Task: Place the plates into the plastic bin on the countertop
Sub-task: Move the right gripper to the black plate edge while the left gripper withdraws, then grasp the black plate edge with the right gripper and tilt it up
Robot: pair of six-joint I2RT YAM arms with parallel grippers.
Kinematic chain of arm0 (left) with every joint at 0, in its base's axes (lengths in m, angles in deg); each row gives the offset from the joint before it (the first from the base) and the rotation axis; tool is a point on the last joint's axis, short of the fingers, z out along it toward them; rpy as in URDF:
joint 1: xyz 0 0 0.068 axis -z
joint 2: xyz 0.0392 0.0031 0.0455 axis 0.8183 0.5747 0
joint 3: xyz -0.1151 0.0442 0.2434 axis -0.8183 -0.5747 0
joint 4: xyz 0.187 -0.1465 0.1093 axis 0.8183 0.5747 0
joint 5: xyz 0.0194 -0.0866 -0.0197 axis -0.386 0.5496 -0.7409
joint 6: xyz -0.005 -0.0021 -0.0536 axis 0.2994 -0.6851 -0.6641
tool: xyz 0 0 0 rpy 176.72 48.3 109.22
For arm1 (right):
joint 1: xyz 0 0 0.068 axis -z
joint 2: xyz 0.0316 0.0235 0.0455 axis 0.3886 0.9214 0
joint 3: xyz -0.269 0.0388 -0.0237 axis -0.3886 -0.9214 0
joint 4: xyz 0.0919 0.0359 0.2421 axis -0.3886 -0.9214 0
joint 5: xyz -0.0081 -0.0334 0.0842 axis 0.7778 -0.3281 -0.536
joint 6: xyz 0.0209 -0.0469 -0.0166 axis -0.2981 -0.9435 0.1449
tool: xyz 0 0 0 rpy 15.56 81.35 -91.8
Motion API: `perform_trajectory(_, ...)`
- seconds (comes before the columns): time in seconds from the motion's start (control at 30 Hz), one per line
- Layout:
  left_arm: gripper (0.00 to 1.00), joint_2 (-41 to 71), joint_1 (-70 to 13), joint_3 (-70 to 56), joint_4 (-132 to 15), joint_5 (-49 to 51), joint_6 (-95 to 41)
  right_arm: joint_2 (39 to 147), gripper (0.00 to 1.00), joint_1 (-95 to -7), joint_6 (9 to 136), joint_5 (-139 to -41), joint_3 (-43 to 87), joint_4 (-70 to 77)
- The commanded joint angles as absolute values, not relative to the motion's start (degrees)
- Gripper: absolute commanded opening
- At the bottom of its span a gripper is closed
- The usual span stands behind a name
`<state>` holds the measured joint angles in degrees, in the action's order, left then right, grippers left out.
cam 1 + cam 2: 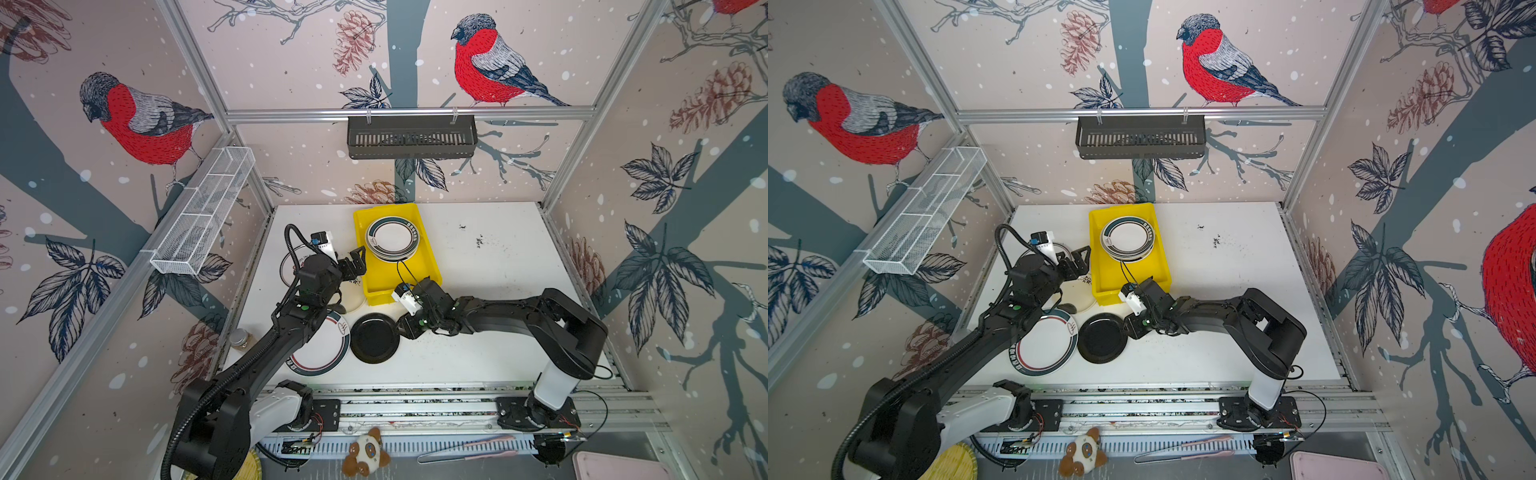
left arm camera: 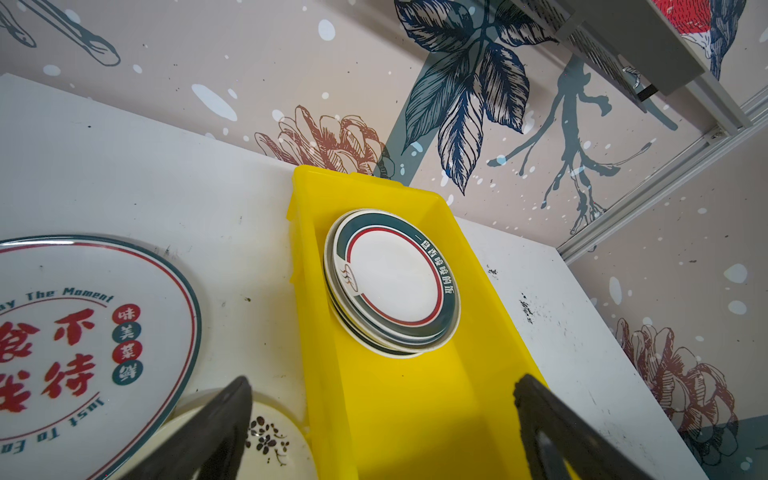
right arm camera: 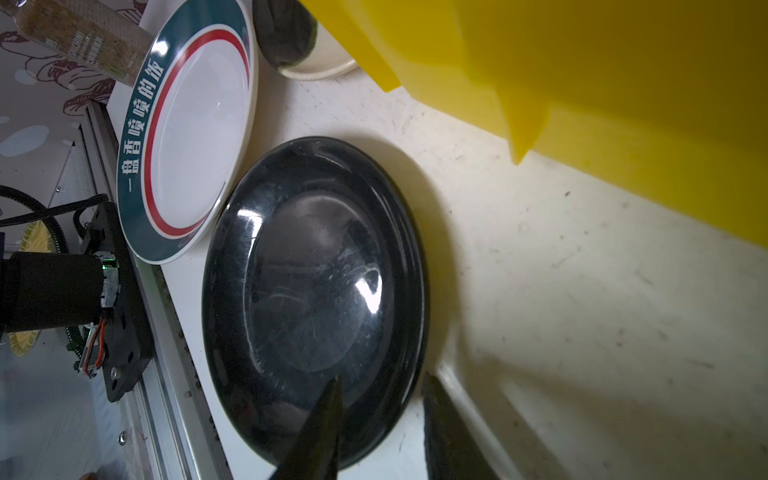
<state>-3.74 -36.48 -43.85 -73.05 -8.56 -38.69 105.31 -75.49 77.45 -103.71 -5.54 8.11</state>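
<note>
Front centre of the countertop (image 1: pixel 498 270): black plate (image 1: pixel 374 337) lies flat, with a banded plate (image 1: pixel 323 355) just beside it on the left. At the black plate's right edge sits the right gripper (image 1: pixel 405 329). Right wrist view: one finger (image 3: pixel 324 424) is over the plate's inner slope, the other outside the rim above bare top, and the rim runs between them. Jaws narrowed, a gap showing. Whether they pinch the rim, cannot tell.

Beyond, the yellow plastic bin (image 1: pixel 395 278) holds a stack of banded plates (image 1: pixel 392 239) at its far end; near end bare. Stack count unclear, several rims show. By the bin's left wall hangs the left gripper (image 1: pixel 355 261), spread wide, nothing between its fingers (image 2: pixel 224 415).

Hidden or cut off:
- The left arm (image 1: pixel 262 353) covers part of the banded plate.
- A lettered plate (image 2: pixel 83 332) is cut by the frame edge in the left wrist view and sits mostly behind the arm from above.
- A cream floral plate (image 2: pixel 270 436) shows only in part, beside the bin's near left corner.
</note>
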Motion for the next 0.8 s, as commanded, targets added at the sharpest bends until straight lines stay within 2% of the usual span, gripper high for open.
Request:
perform_trajectory(0.0, 0.98, -4.14, -36.84, -43.96, -74.53, -8.82, -38.64, 106.03, 0.30, -75.91, 76.60, -105.08, -4.88, 7.06)
perform_trajectory(0.2, 0.98, -4.03, -37.10, -44.14, -74.40, -8.56, -38.72, 106.48, 0.26, -76.16, 76.57, -105.34, -4.95, 6.95)
perform_trajectory(0.6, 0.98, -4.73, -37.48, -44.57, -74.14, -8.29, -38.52, 106.18, 0.28, -76.63, 78.38, -102.51, -5.99, 6.12)
perform_trajectory(0.77, 0.98, -5.23, -37.73, -44.92, -73.74, -7.94, -38.48, 106.51, 0.21, -76.72, 79.96, -98.84, -6.13, 4.22)
